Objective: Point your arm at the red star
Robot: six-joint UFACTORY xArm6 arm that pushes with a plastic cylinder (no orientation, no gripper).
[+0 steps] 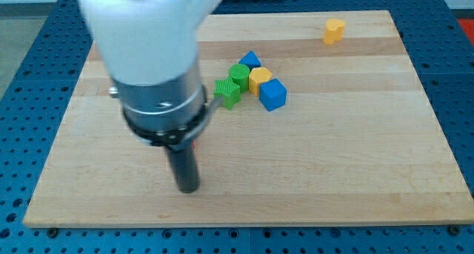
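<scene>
My tip [187,189], a bare rod with nothing held, sits near-left on the wooden board [355,172]; red star hidden behind arm, only a red sliver [195,142] shows.

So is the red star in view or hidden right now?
Almost hidden: the arm covers it, only a red sliver shows beside the rod, above my tip.

My tip [188,189] rests near-left on the wooden board [355,165]; the five-block cluster [252,84] lies far right of it.
</scene>
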